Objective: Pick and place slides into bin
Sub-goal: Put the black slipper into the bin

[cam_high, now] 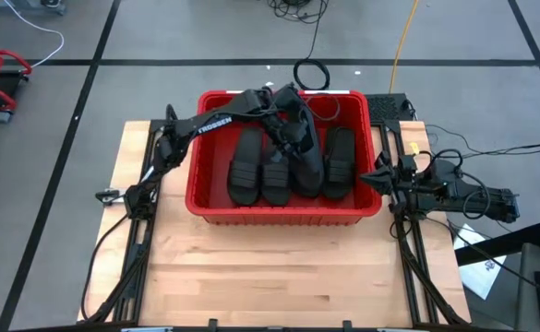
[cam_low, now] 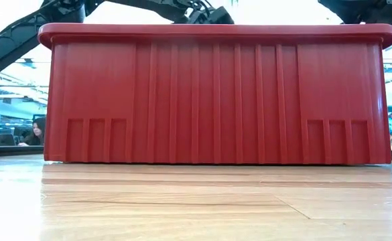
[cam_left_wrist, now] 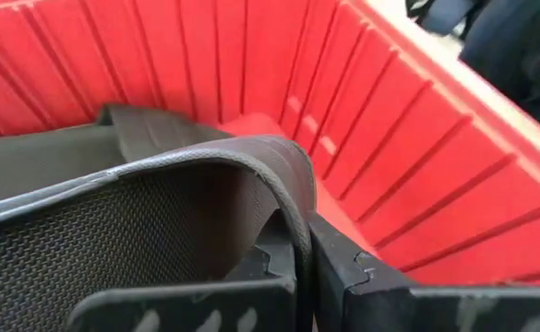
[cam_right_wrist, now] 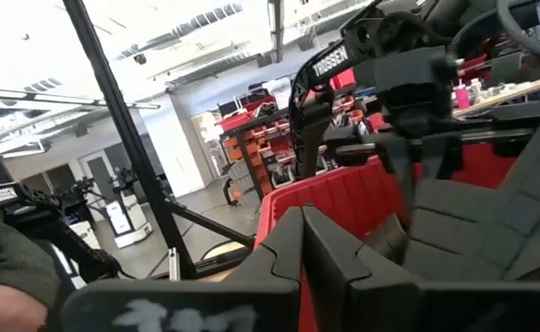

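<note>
High view: left gripper [cam_high: 293,138] clamps a slide [cam_high: 305,157] over the bin [cam_high: 216,210] (right gripper [cam_high: 373,177] closed, empty), so releasing now could leave it tilted across the others.

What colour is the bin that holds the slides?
Red; the bin shows best in the low view.

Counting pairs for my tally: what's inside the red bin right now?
Four black slides show side by side in the bin. The left gripper, shut on one slide's strap, covers part of them; anything underneath is hidden.
</note>
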Available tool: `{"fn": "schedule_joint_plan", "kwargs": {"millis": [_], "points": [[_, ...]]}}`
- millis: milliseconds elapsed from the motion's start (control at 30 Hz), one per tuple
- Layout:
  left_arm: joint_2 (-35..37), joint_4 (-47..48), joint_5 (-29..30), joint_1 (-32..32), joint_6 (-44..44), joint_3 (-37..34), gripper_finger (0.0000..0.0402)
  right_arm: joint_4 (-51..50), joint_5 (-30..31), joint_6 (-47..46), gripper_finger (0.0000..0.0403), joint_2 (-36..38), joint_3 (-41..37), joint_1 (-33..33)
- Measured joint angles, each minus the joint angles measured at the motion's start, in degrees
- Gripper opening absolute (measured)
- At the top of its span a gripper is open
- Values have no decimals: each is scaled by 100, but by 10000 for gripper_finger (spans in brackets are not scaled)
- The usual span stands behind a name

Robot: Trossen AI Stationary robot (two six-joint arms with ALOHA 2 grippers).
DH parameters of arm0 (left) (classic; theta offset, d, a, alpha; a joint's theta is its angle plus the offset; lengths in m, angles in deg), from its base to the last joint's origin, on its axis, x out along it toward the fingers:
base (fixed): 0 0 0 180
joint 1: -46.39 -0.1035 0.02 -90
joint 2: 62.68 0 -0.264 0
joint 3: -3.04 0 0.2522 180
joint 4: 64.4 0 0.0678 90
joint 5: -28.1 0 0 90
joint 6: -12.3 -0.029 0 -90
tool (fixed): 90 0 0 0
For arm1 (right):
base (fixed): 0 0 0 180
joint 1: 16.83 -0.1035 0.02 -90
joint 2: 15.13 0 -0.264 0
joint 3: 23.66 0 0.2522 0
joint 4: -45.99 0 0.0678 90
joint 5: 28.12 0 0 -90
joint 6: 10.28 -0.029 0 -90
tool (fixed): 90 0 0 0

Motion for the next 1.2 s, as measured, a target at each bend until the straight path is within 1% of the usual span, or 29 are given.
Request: {"fn": "schedule_joint_plan", "kwargs": {"millis": [100,167,467,700,1033,1100,1200], "points": [[-53,-32,233,12,-151,7,1,27,-28,-81,0,2,0,0],[-134,142,337,18,-315,7,1,29,-26,-152,0,2,0,0],[-264,170,300,55,-563,11,1,27,-33,-233,0,0,0,-1],[-459,82,385,112,-496,9,1,27,-30,-253,0,0,0,-2],[-867,-13,-65,191,208,9,1,53,-37,-445,0,0,0,-2],[-950,-180,-295,191,597,6,1,70,-39,-506,0,0,0,-2],[-1102,-400,-415,191,981,2,1,78,-40,-510,0,2,0,-1]]}}
